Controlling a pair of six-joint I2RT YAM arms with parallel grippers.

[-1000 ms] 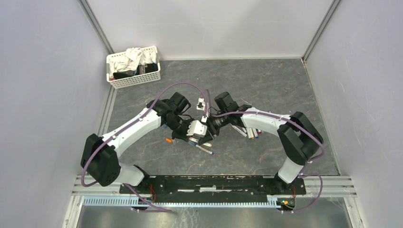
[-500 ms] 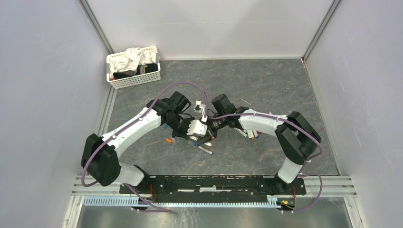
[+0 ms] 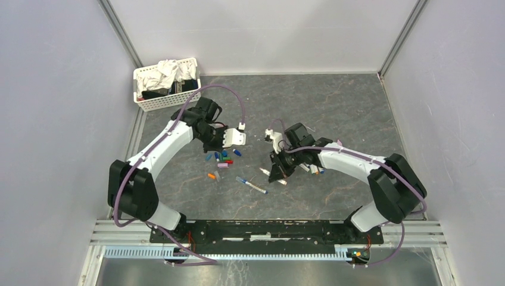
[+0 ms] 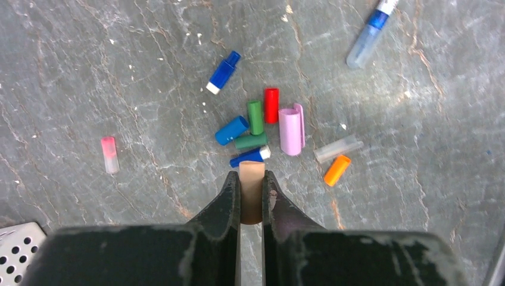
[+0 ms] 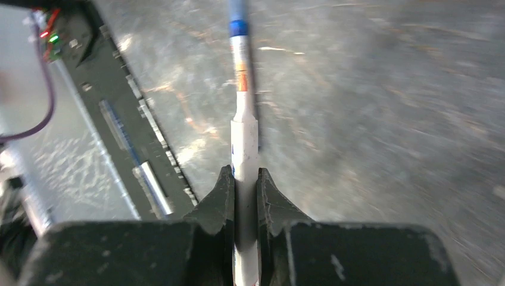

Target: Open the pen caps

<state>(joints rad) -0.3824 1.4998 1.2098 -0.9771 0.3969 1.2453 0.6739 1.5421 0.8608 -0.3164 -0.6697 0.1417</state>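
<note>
In the left wrist view my left gripper (image 4: 252,179) is shut on a short tan pen cap (image 4: 252,193), held just above the loose pen caps (image 4: 255,116) on the table: blue, green, red, pink, orange and a clear one. From above, this gripper (image 3: 235,138) hangs just past that cluster of pen caps (image 3: 221,158). My right gripper (image 5: 244,176) is shut on a white pen barrel (image 5: 244,143) whose uncapped tip points away from the fingers. In the top view the right gripper (image 3: 276,173) sits right of centre, low over the table.
A blue-capped pen (image 3: 250,185) lies between the arms near the front. More pens (image 3: 312,168) lie under the right forearm. A white basket (image 3: 168,83) of cloths stands at the back left. A lone orange cap (image 3: 211,176) lies left of the pen.
The two grippers, close together a second ago, have drawn apart. The left one went back and left with the tan cap, the right one to the right with the white barrel.
</note>
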